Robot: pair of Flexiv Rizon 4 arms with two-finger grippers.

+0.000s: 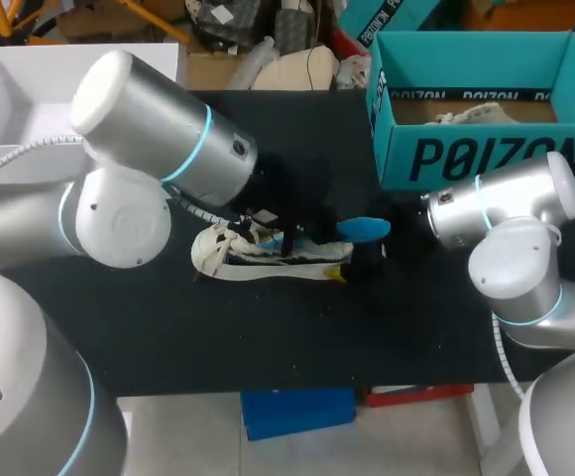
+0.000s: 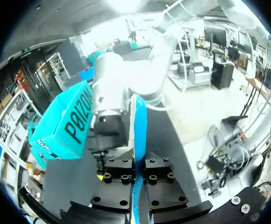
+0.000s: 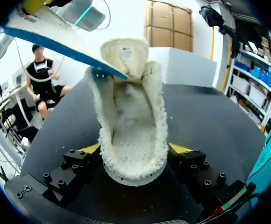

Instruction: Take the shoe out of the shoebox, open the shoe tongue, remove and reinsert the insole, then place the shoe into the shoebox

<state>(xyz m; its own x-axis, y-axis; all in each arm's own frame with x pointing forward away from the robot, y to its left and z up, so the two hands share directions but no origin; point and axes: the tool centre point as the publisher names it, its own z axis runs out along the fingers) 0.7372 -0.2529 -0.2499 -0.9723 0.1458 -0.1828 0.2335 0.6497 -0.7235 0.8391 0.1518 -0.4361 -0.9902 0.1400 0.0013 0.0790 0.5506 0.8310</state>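
Even overhead light fills our head view: the black surface (image 1: 169,337) swallows it, the shoe (image 1: 268,260) casts only a faint shadow, and our left arm (image 1: 159,129) carries soft white highlights. From our left wrist, glare from above burns to white, and the blue insole (image 2: 139,126) glows against the dark left end effector (image 2: 139,172). From our right wrist, the shoe's fleece lining (image 3: 133,140) is evenly lit, the surface showing a dull sheen.

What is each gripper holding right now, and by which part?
The left gripper holds the insole, pinched by its side edge. The right gripper holds the shoe, clamped across the sides of its heel.
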